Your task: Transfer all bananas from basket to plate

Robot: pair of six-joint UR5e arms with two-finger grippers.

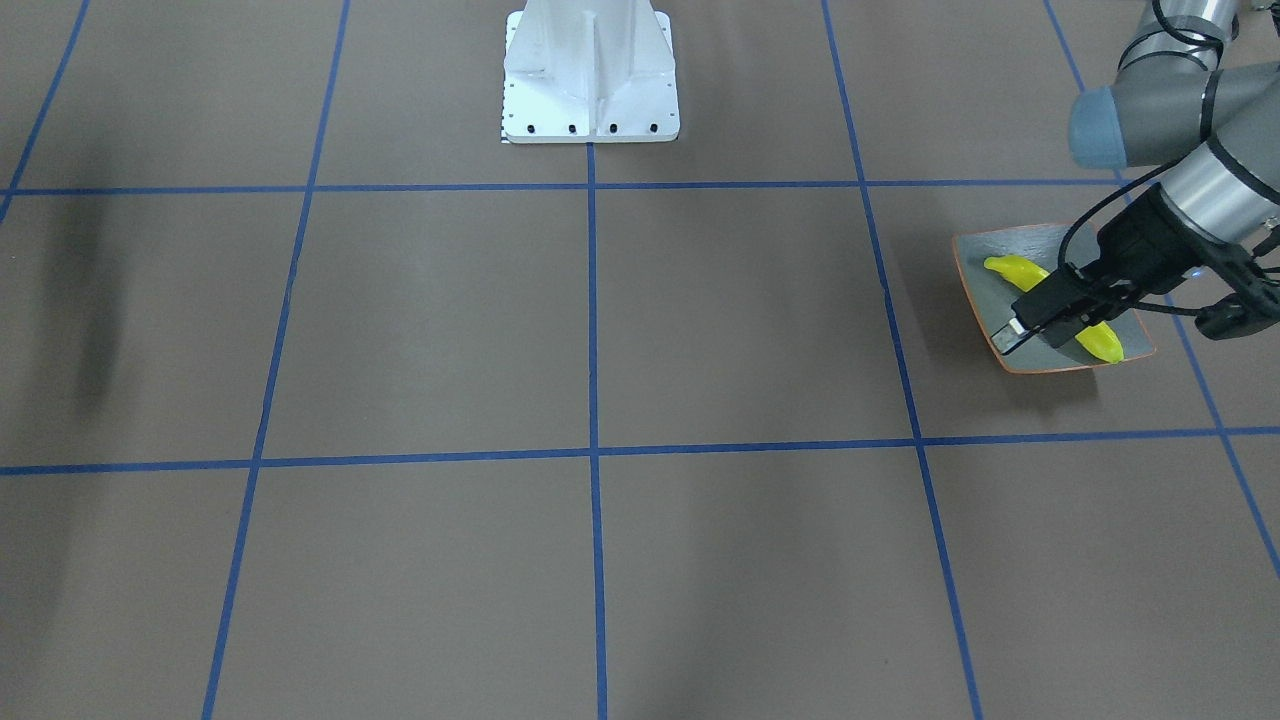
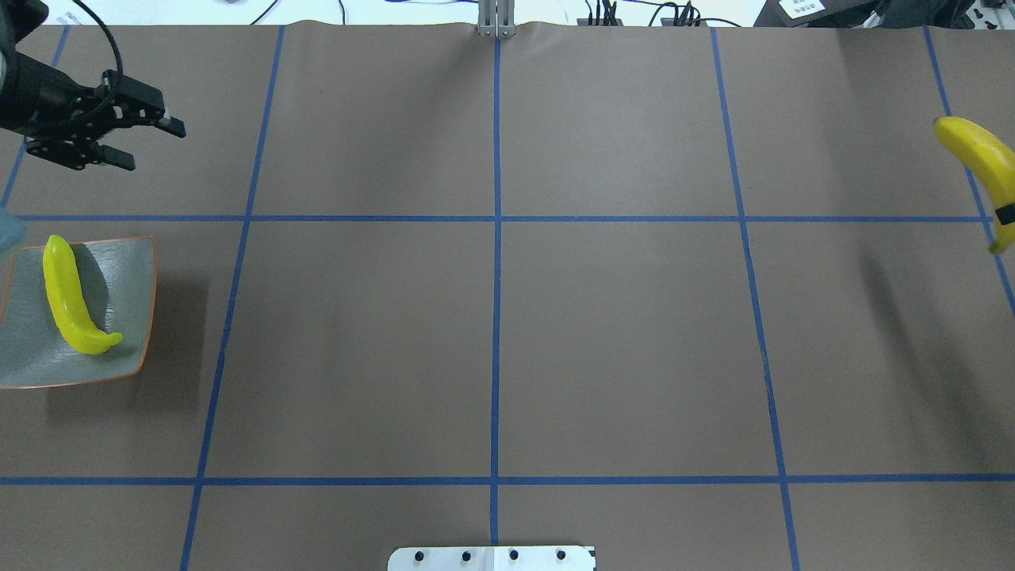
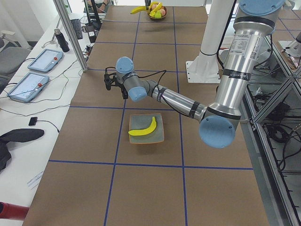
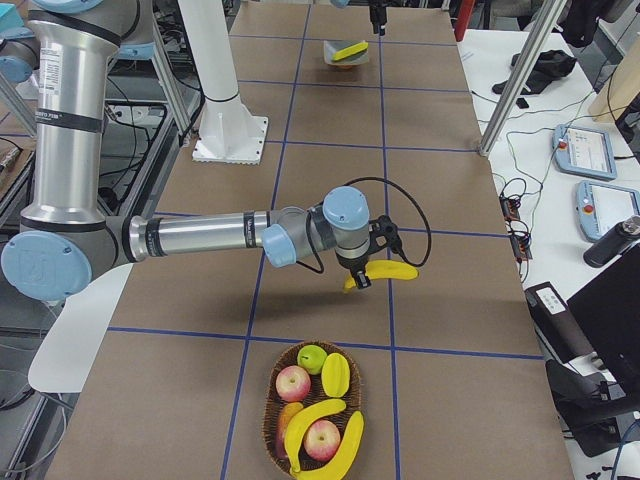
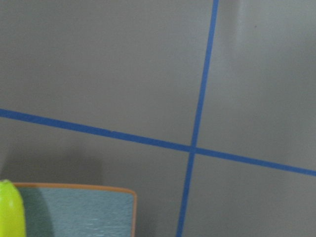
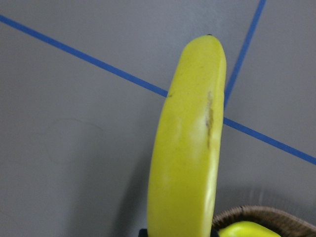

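The grey-green plate [image 2: 119, 277] with an orange rim sits at the table's left end, with one yellow banana [image 2: 71, 297] lying on it. My left gripper [image 2: 158, 148] is open and empty, raised beyond the plate's far edge; in the front view it [image 1: 1030, 335] overlaps the plate [image 1: 985, 290]. My right gripper [image 4: 365, 268] is shut on a second banana [image 4: 390, 271], held above the table just beyond the wicker basket [image 4: 275, 400]. That banana fills the right wrist view [image 6: 190, 148]. Two more bananas [image 4: 318, 418] lie in the basket.
The basket also holds red apples [image 4: 293, 382] and other fruit. The white robot base [image 1: 590, 75] stands at the table's middle near edge. Tablets [image 3: 44, 60] and cables lie on the side bench beyond the table's far edge.
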